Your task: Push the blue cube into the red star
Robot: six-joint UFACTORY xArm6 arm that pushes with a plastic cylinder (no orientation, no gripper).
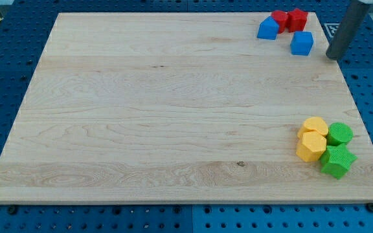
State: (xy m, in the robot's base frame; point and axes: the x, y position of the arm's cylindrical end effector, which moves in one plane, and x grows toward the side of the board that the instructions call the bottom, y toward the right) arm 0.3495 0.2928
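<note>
The arm carries no fingers, so nothing is spread, pressed together or pinching — it ends in a dark rod whose tip [332,56] rests near the right edge of the wooden surface [173,110], at the view's top right. The blue cube [302,43] lies just to the left of the tip, apart from it. Above the cube, toward the view's top, the red star [296,19] sits beside a second red block [279,19] and another blue block [268,28]. At the view's bottom right, two yellow blocks [313,136] adjoin two green blocks [337,150].
</note>
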